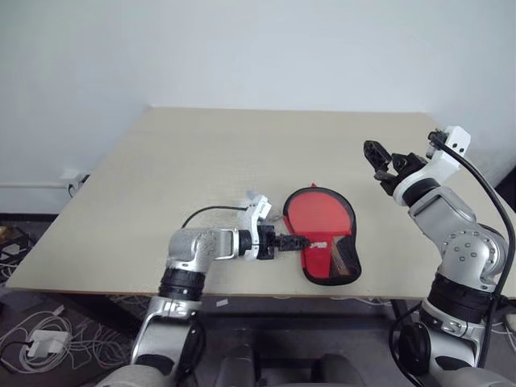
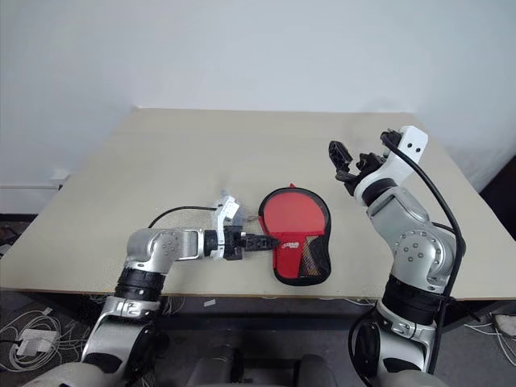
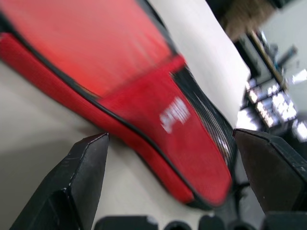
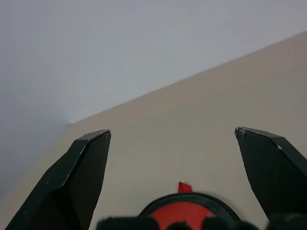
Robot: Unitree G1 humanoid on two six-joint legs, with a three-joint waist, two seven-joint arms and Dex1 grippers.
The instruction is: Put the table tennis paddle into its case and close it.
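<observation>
Paddle-shaped zip case [image 1: 324,235] lying flat on a beige, matte table [image 1: 201,161], near the table's near edge and slightly right of centre. Its outside is red woven fabric with black edging along the rim; a small white logo [image 3: 173,115] sits on the narrow handle end, beside a dark mesh patch [image 1: 345,260] with a glossy, ribbed look. The wide round end points to the far side and the narrow end to the near side. A round red face fills the wide end inside the black rim; whether this is the table tennis paddle's rubber or the case's own cover cannot be told, and no wooden handle shows.

Left gripper [image 1: 292,241], two black wedge-shaped fingers on a silver and white wrist, lies low over the table just left of the case, pointing right at its narrow end. The fingers are spread wide and hold nothing; in the left wrist view the red handle end lies between the two fingers [image 3: 84,172], apart from both.

Right gripper [image 1: 379,161] hangs raised above the table, well to the right of and beyond the case, fingers likewise spread and empty. In the right wrist view, the case's round black-rimmed end with a small red tab [image 4: 184,187] shows between its fingers [image 4: 81,177].

Surroundings: a plain white wall [image 1: 258,48] behind the table; loose white cables [image 1: 40,343] and a power adapter on the floor at near left.
</observation>
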